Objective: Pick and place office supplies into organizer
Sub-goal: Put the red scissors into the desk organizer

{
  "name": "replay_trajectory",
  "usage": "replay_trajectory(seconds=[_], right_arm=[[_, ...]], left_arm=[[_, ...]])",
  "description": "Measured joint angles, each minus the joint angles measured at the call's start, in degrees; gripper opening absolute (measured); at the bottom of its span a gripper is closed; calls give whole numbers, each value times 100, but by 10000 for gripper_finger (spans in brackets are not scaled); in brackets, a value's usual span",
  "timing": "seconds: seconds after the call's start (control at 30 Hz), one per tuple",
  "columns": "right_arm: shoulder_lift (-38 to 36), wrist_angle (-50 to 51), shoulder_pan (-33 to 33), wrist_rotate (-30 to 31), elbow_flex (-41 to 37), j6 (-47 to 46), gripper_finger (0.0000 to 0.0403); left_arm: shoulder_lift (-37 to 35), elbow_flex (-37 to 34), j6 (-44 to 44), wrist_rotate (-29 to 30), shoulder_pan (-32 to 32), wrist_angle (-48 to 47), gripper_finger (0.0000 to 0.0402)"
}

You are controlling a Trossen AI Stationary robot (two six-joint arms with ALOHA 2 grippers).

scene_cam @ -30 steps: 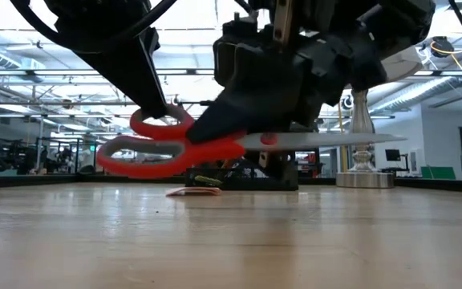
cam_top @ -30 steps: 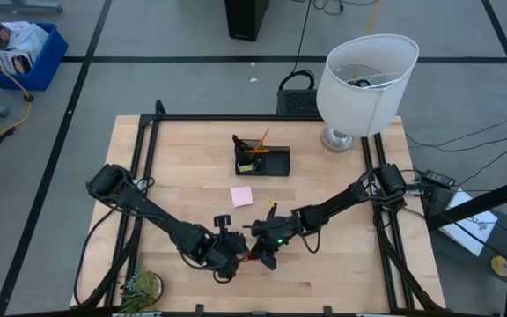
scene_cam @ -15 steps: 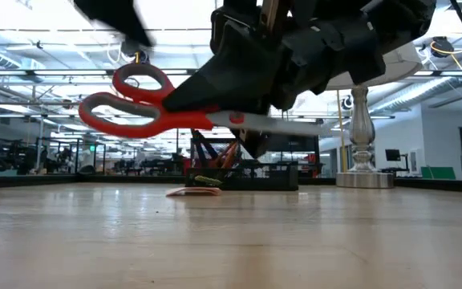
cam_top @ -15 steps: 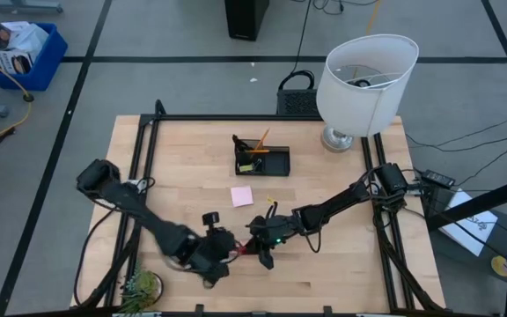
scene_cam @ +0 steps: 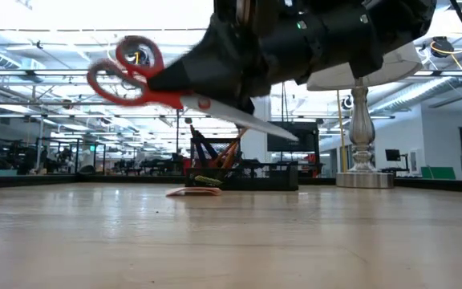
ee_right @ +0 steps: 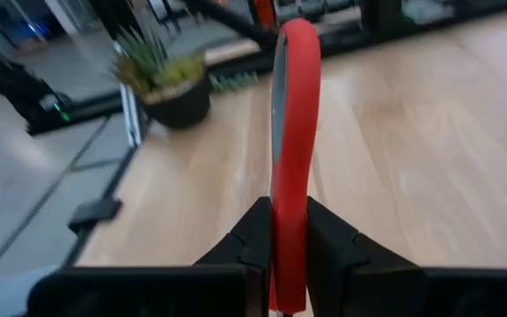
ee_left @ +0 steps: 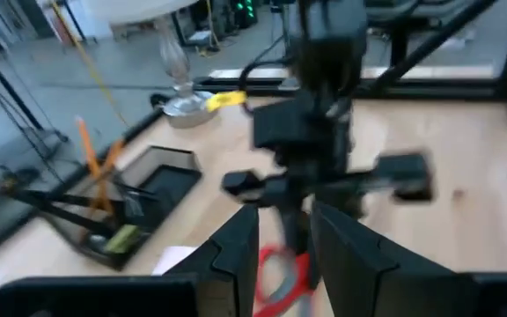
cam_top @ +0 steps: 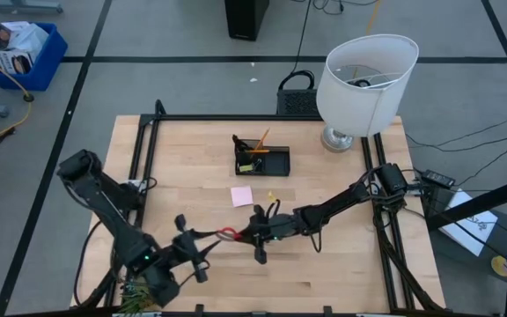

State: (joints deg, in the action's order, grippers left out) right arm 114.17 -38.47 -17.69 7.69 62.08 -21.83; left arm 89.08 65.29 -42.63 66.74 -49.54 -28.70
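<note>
Red-handled scissors (cam_top: 227, 233) hang above the table's middle near part, with my right gripper (cam_top: 252, 233) shut on them. In the low view the red handles (scene_cam: 127, 71) stand high and the blades (scene_cam: 255, 122) slope down. My left gripper (cam_top: 192, 255) is open and holds nothing; it stands a short way left of the scissors, near the table's near-left corner. The black organizer (cam_top: 262, 159) stands on the table farther back with an orange pencil (cam_top: 261, 139) upright in its cup. A pink sticky-note pad (cam_top: 242, 195) lies flat in front of it. My right gripper pinches the scissors between its two fingers on the red handle part (ee_right: 290, 189) just ahead of the blades, edge-on. The fingers (ee_right: 328, 242) come about level from the table's right and lie along the scissors. The scissors are lifted clear, with handles up and blade tip down.
A big white lamp (cam_top: 365, 81) stands at the table's far right corner. A small green plant (cam_top: 139, 289) sits at the near left corner, close to my left arm. Bare wood lies between the sticky pad and the near edge.
My left gripper has opened, let go of the scissors' handles and drawn back and up toward the table's near-left corner. My right gripper has rolled, keeping its hold. The scissors have turned from flat and level to edge-on, handles raised and blade tip lowered.
</note>
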Motion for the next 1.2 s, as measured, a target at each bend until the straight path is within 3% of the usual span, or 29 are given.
replay_trajectory(seconds=[0.13, 0.27, 0.43, 0.53, 0.67, 0.77, 0.93, 1.07, 1.2], right_arm=[[0, -462, 11, 4, 0, 179, 32], [2, -491, 44, 14, 0, 221, 38], [2, -462, 46, 250, -2, 503, 30], [7, -524, 35, 506, -7, 737, 31], [7, -729, 85, 774, -7, 1128, 39], [9, -891, 184, 976, -9, 1289, 34], [9, -1232, 341, 1034, -9, 1399, 32], [9, -1327, 404, 1023, -9, 1402, 41], [9, -1325, 363, 1023, -9, 1402, 31]], left_arm=[[-364, -210, 426, -211, -257, -844, 113], [-714, -730, 102, -23, -585, -779, 113], [-1524, -1992, -1360, 603, -839, -453, 113], [-2068, -2853, -1916, 1055, -994, 391, 113], [-2455, -3816, -1440, 1580, -1100, 2196, 113], [-2538, -4181, -417, 1429, -1010, 3411, 113], [-2538, -4237, 705, 655, -837, 4357, 113], [-2538, -4237, 778, 81, -594, 4752, 113], [-2538, -4237, 427, 50, -314, 4815, 113]])
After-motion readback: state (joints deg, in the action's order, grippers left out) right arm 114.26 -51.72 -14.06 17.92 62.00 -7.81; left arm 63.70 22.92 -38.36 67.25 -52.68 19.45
